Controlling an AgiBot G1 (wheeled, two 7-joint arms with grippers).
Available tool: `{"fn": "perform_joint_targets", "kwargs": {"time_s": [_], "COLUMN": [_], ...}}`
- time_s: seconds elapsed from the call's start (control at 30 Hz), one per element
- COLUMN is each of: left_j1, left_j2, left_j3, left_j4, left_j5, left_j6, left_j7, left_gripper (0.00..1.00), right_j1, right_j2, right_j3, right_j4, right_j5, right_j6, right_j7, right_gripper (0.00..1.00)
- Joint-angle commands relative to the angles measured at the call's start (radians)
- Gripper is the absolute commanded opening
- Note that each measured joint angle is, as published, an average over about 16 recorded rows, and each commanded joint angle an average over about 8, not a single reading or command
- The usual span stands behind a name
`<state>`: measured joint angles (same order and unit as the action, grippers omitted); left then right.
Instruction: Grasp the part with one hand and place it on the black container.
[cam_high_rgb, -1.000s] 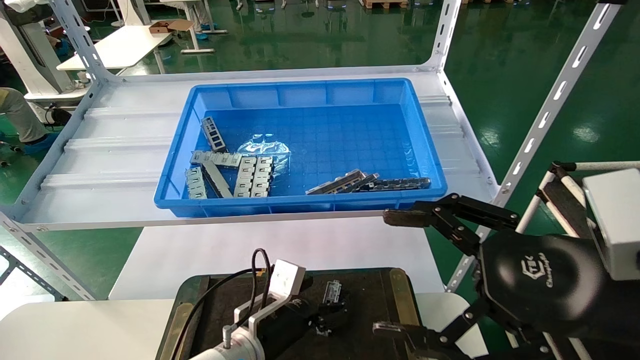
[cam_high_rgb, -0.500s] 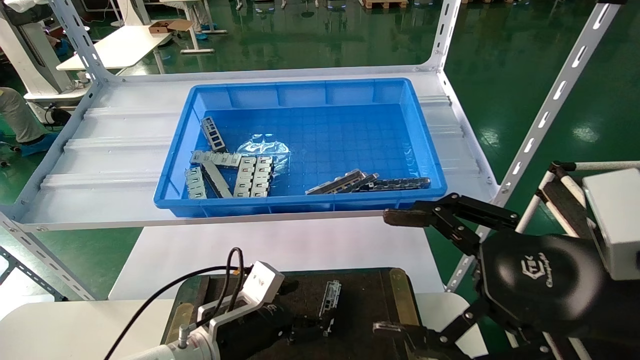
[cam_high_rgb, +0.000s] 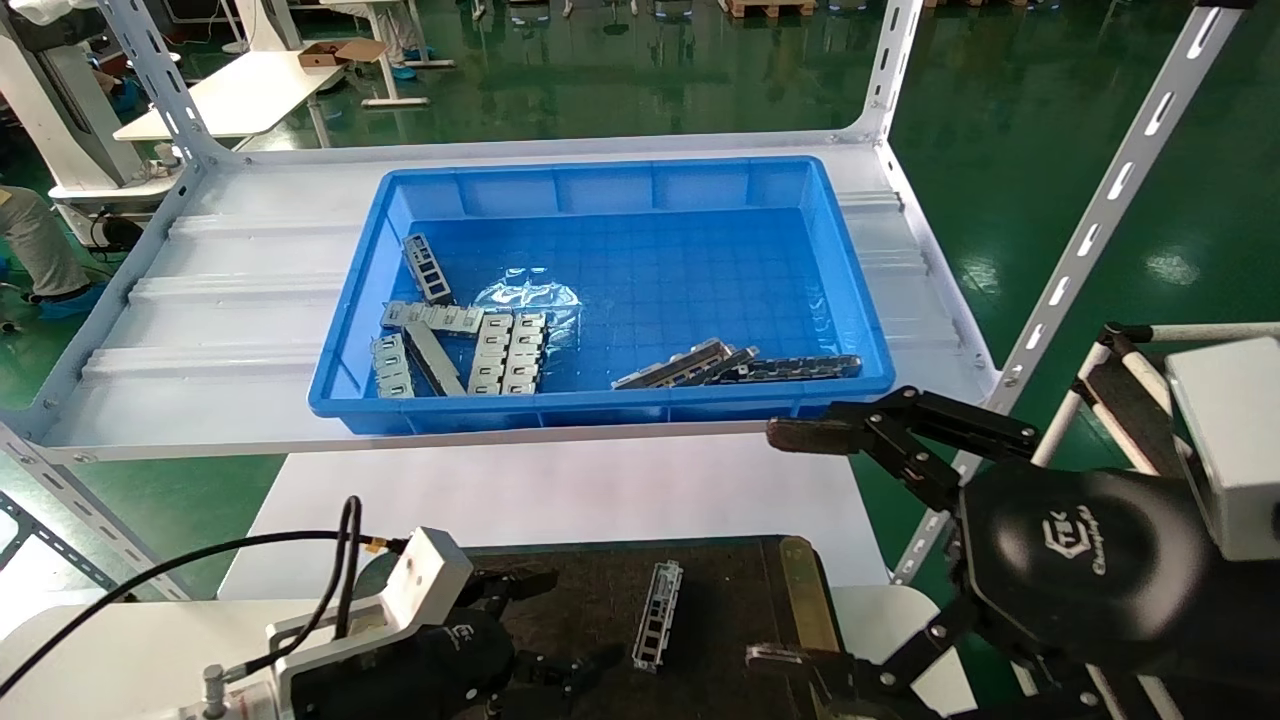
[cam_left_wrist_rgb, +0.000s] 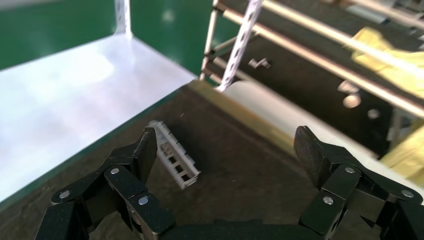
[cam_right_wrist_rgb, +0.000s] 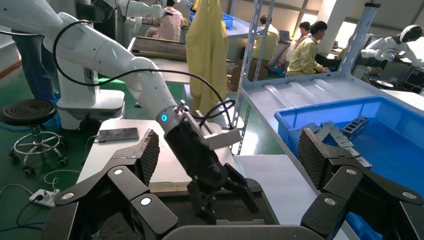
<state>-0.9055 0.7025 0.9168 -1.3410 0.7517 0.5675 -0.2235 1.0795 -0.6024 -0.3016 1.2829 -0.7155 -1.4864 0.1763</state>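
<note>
I have the part (cam_high_rgb: 657, 614) lying free on the black container (cam_high_rgb: 790, 585), near that tray's middle at the near edge of the bench. My left gripper (cam_high_rgb: 535, 625) sits beside it toward the near-left corner, fingers spread and holding nothing; the wrist view shows the part (cam_left_wrist_rgb: 173, 154) well beyond and below the fingertips, not between the jaws. I judge the placement done, so the step now is a clean retreat: I would lift straight up before swinging toward the blue bin (cam_high_rgb: 850, 300) on the shelf, so the fingertips stay clear of the channel. My right gripper (cam_high_rgb: 790, 545) hangs at the near-right corner, spread wide and idle. The container's near edge is cut off below the head view, and the left arm hides its left part.
</note>
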Motion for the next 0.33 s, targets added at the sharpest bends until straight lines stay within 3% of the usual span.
{"fn": "perform_joint_targets", "kwargs": {"time_s": [0.03, 0.33], "left_j1": [0.030, 0.066], "left_j2": [-0.020, -0.054], "left_j3": [-0.051, -0.111], "left_j4": [0.005, 0.012], "left_j5": [-0.051, -0.119], "left_j6": [0.062, 0.156], "left_j7": [0.064, 0.143], "left_gripper": [1.00, 1.00], "right_j1": [0.000, 0.000], "right_j2": [0.000, 0.000], "right_j3": [0.000, 0.000], "right_j4": [0.000, 0.000], "right_j5": [0.000, 0.000], "right_j6": [0.000, 0.000], "right_j7": [0.000, 0.000], "right_gripper": [1.00, 1.00]}}
